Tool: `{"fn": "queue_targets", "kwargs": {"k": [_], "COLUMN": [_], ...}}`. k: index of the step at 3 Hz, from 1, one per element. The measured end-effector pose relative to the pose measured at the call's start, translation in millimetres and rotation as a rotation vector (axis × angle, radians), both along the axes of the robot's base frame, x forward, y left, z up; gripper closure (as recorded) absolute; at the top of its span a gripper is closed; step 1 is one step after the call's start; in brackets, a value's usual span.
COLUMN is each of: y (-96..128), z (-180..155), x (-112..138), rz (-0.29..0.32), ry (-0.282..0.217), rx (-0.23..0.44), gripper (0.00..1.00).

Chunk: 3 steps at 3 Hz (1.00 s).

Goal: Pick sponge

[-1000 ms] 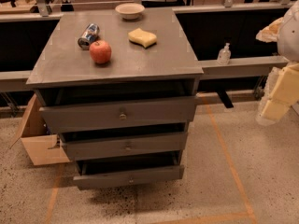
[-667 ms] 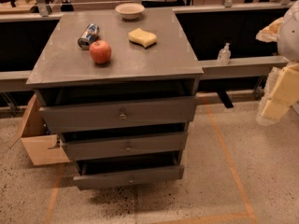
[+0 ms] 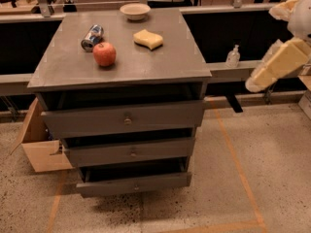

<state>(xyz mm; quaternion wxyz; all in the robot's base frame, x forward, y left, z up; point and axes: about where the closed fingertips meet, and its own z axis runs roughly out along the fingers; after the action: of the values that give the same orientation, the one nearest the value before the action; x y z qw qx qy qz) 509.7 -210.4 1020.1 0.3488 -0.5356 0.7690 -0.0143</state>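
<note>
The sponge [image 3: 148, 39], a pale yellow foam block with wavy sides, lies flat on the grey drawer cabinet's top [image 3: 160, 64], right of centre towards the back. My gripper [image 3: 265, 47] hangs in the air at the right edge of the view. It is beyond the cabinet's right side, well above the height of the top and well apart from the sponge. Its cream-yellow fingers [image 3: 277, 64] stand apart with nothing between them.
A red apple [image 3: 104, 54], a tipped metal can [image 3: 92, 37] and a shallow beige bowl [image 3: 135, 10] share the top. The cabinet's three drawers [image 3: 127, 120] stand slightly open. A cardboard box [image 3: 41, 147] sits at lower left. A small bottle [image 3: 233, 56] stands on the ledge behind.
My gripper has moved to the left, closer to the cabinet's right side. The things on the top have not moved.
</note>
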Motion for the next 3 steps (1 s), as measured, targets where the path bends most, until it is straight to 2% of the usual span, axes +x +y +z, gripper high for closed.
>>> {"fn": "queue_targets", "kwargs": {"k": [1,2,3], "y": [26.2,58.3,88.6], "z": [5.4,-1.1,-15.2], "x": [73.1,140.5,187.8], "rz": [-0.013,-0.034,-0.077], "ry": [-0.092,-0.165,-0.192], "rx": [0.24,0.384,0.405], "gripper": [0.0,0.0,0.0]}}
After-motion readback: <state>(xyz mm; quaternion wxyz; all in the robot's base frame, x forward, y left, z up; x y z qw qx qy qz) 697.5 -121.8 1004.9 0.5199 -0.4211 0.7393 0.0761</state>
